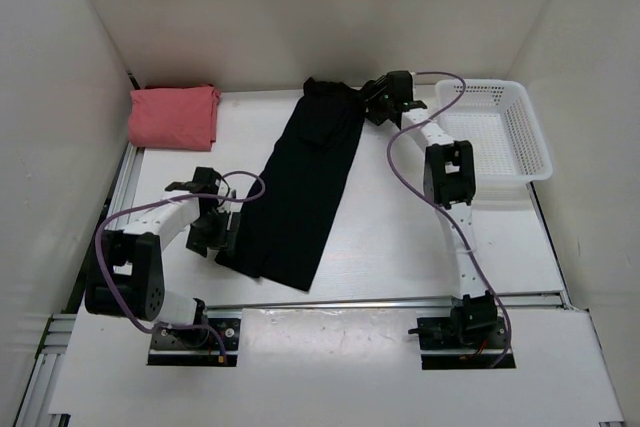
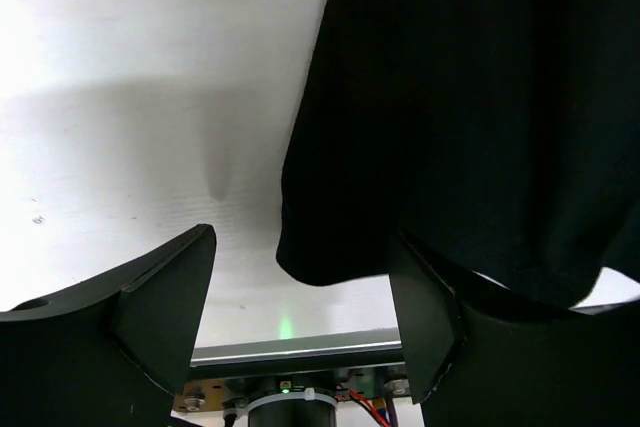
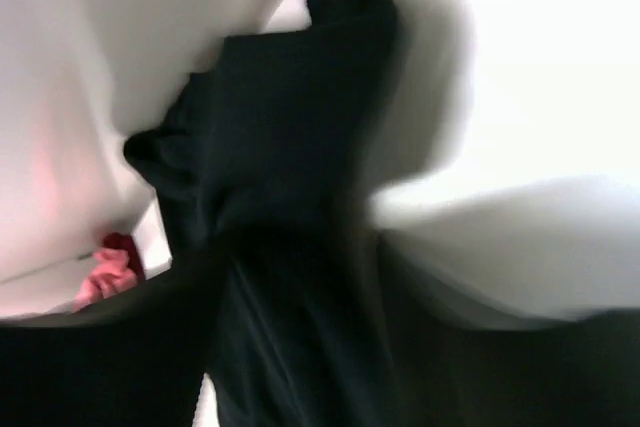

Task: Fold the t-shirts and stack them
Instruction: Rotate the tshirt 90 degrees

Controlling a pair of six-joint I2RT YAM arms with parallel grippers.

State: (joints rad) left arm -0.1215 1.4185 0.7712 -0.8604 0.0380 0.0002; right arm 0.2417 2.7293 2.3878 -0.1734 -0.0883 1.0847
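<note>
A black t-shirt (image 1: 305, 187) lies folded into a long strip, running from the back wall toward the near left. My left gripper (image 1: 215, 232) sits at its near-left corner. In the left wrist view the jaws stand wide apart, and the black t-shirt's (image 2: 480, 97) rounded corner lies between them unpinched, with the left gripper (image 2: 303, 237) open. My right gripper (image 1: 372, 105) is at the strip's far right edge. Its wrist view is blurred: the black t-shirt (image 3: 280, 107) fills the gap at the right gripper (image 3: 305, 247). A folded salmon pink t-shirt (image 1: 172, 115) lies at the back left.
A white mesh basket (image 1: 520, 117) stands at the back right, beside the right arm's elbow. White walls close in the table on three sides. A metal rail (image 1: 400, 302) runs along the near edge. A pink cloth (image 3: 100, 282) shows at the right wrist view's left edge.
</note>
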